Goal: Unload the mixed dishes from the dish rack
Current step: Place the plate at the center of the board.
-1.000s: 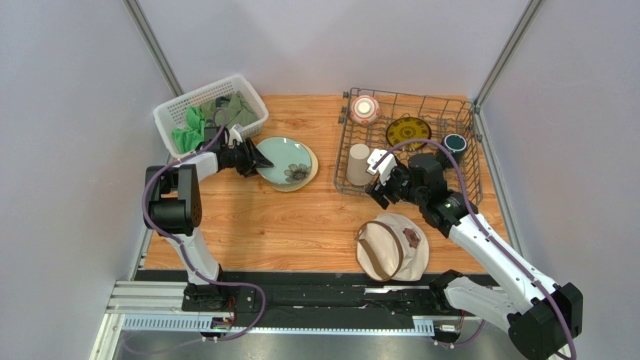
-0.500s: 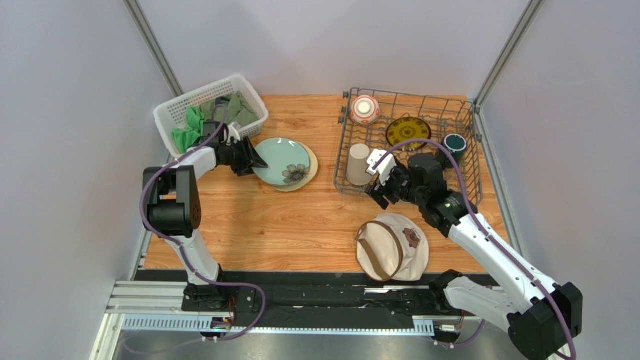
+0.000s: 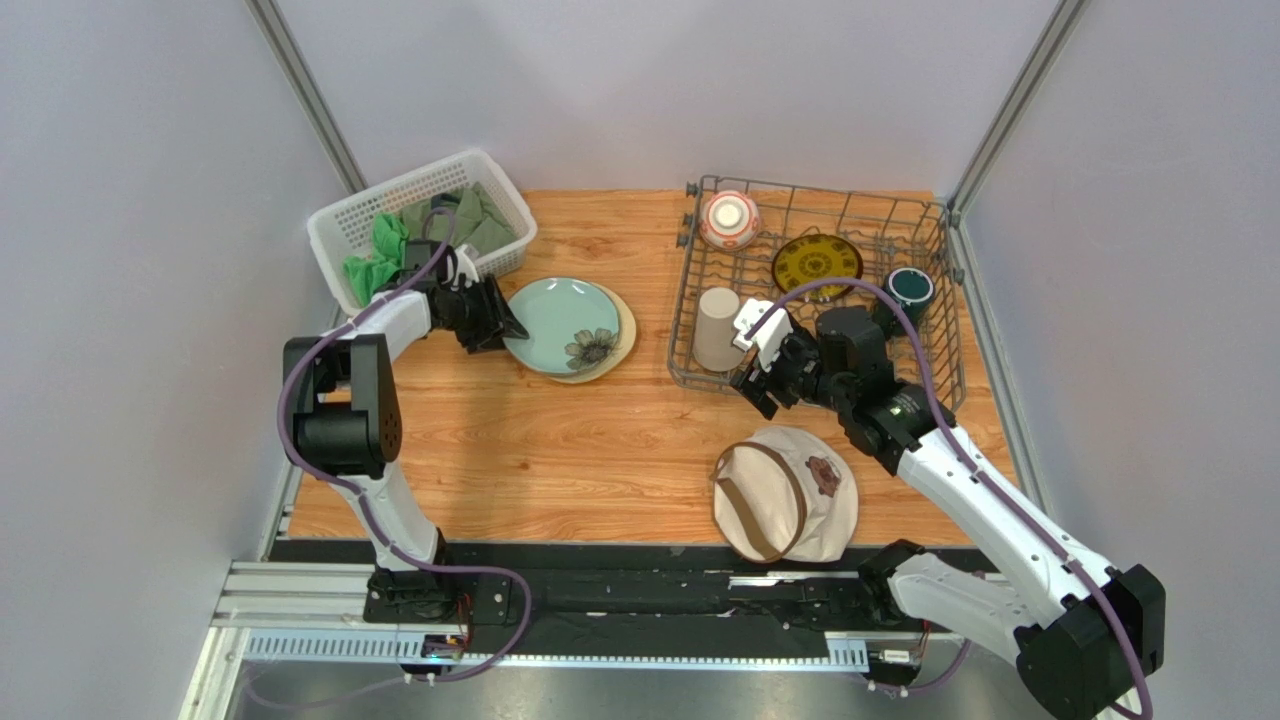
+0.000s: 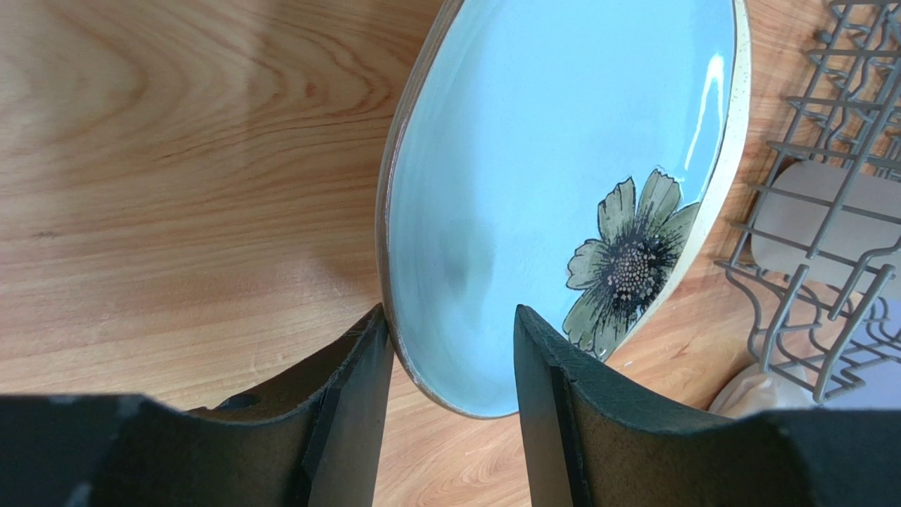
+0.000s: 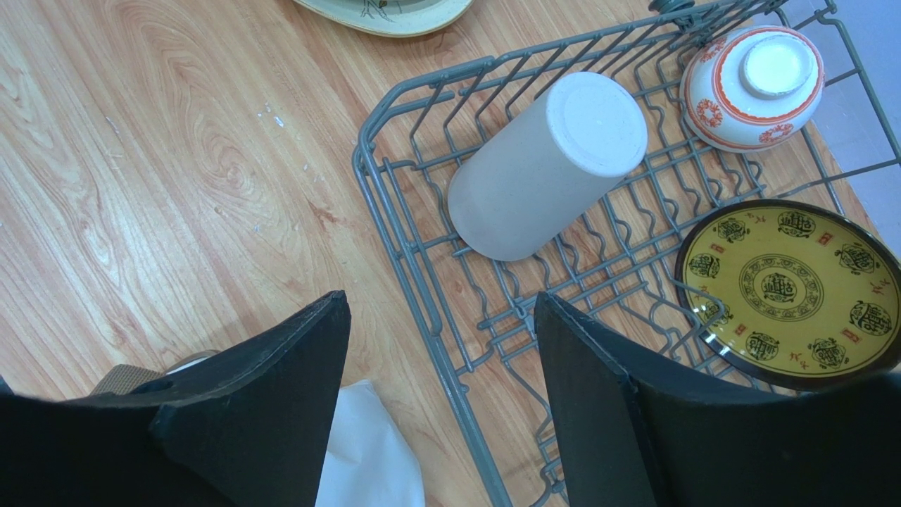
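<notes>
The dark grey wire dish rack [image 3: 685,294] holds a beige tumbler [image 3: 717,327] standing mouth down, a red-orange-and-white bowl [image 3: 729,219] upside down, a small dark yellow-patterned plate [image 3: 816,264] and a dark green mug [image 3: 909,285]. The pale green plate [image 3: 564,321] with a flower lies on the cream plate [image 3: 624,333] on the table. My left gripper [image 3: 504,320] is open, and its jaws straddle the green plate's left rim [image 4: 550,180]. My right gripper [image 3: 756,375] is open and empty above the rack's near left corner [image 5: 418,275], just short of the tumbler [image 5: 545,164].
A round beige hat [image 3: 781,492] with a brown strap lies in front of the rack, under my right arm. A white lattice basket [image 3: 349,225] with green cloths stands at the back left, behind my left arm. Grey walls close in both sides.
My left gripper has drawn back to the left from over the green plate to its rim. The plate has shifted slightly left. The right arm has not moved.
</notes>
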Controlling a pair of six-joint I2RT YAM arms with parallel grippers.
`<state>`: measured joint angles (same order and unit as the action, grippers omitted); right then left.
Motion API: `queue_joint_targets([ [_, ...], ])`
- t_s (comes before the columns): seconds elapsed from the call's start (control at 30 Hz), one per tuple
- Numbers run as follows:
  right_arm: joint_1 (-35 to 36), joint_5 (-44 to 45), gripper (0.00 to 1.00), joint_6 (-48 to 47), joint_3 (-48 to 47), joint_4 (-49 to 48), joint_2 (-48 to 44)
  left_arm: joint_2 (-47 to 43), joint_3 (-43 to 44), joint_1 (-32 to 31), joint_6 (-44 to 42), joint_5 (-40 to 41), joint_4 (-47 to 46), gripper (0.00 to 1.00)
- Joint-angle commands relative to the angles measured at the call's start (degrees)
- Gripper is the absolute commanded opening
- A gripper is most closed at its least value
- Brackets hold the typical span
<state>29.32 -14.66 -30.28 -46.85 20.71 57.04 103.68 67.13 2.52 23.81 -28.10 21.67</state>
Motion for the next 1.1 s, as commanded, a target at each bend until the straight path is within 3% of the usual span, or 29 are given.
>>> queue_joint_targets([
  [0.0, -0.1, -1.0, 0.70, -1.2, -0.2, -0.2, 0.4, -4.1, 3.1, -0.9, -2.2, 1.7, 0.6, 0.53],
  [0.93, -0.2, -1.3, 0.70, -1.6, -0.2, 0.4, 1.3, -2.3, 5.4, -5.1, -4.7, 5.6, 3.8, 0.53],
  [1.07, -0.2, 2.2, 0.70, -0.7, -0.5, -0.8, 1.4, -2.7, 5.9, -5.1, -5.9, 7.2, 4.5, 0.54],
])
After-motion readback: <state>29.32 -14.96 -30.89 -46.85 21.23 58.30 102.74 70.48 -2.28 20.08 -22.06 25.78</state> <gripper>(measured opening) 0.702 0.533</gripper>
